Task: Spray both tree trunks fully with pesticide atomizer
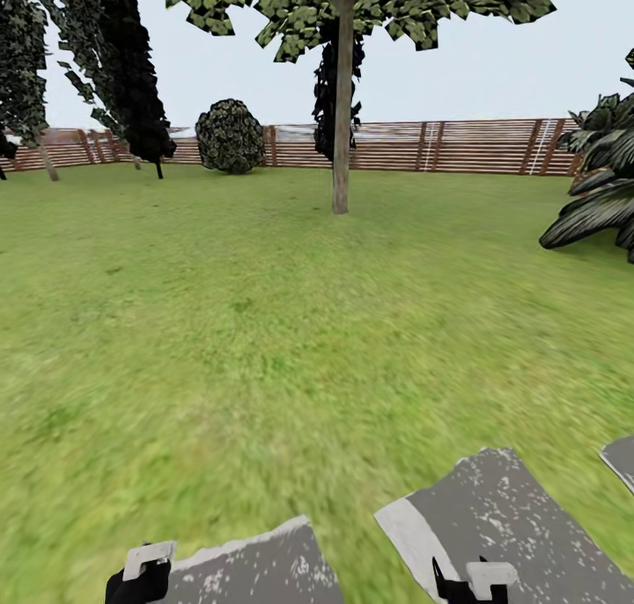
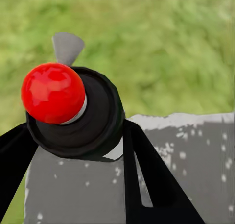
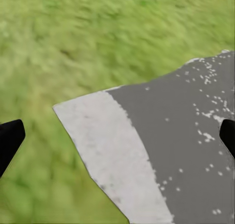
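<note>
- Between the two black fingers (image 2: 147, 185) of the left gripper (image 2: 73, 165) sits the pesticide atomizer (image 2: 73, 116), a small dark spray bottle with a glossy red ball-shaped nozzle tip (image 2: 53, 92); the fingers are closed on its body from both sides.
- Its long axis runs along the fingers, and the red tip points toward the wrist camera, so the bottle is seen end-on. A pale grey trigger piece (image 2: 67, 46) stands out behind the round dark collar.
- No label or writing can be read on it from this angle.
- Under the held bottle lies a flat grey stepping stone (image 2: 196, 160) with white speckles and a rough pale edge, and around it blurred green grass.
- At the bottom of the head view, the left gripper (image 1: 141, 573) is near the left corner, over another irregular grey stone (image 1: 264, 569).
- The right gripper (image 1: 475, 582) is near the bottom right; in its wrist view the black fingertips (image 3: 10, 138) stand far apart at the two sides, with nothing between them, above a grey stone (image 3: 186, 136) that has a broad lighter band.
- Far ahead on the lawn (image 1: 264, 322) stands one tall tree with a straight mottled grey-brown trunk (image 1: 342, 120) and a dark leafy crown.
- Behind it runs a brown fence of horizontal wooden slats (image 1: 475, 146), with a round dark shrub (image 1: 229, 136) and slim near-black conifers (image 1: 132, 67) at the left.
</note>
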Robot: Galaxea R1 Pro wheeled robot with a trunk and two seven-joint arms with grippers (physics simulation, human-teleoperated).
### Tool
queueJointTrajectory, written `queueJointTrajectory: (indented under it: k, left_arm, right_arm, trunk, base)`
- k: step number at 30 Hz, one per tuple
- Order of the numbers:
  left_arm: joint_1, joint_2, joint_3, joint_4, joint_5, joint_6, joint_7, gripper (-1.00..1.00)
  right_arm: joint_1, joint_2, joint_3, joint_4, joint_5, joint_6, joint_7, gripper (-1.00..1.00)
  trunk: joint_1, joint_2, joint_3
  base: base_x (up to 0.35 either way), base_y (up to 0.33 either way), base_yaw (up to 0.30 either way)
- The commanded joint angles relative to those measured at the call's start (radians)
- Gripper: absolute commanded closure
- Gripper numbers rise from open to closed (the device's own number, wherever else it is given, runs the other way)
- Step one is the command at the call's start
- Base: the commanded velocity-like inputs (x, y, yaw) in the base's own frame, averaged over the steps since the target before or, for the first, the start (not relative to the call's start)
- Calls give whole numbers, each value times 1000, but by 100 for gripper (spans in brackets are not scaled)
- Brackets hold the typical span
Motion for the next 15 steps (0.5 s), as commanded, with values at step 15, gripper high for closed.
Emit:
queueJointTrajectory:
  k: [15]
  left_arm:
    - [-1, 0, 6, 0, 1, -3, -6, 100]
  right_arm:
    - [0, 0, 0, 0, 1, -3, -1, -100]
  trunk:
    - [0, 0, -1]
  base:
    - [339, 0, 0]
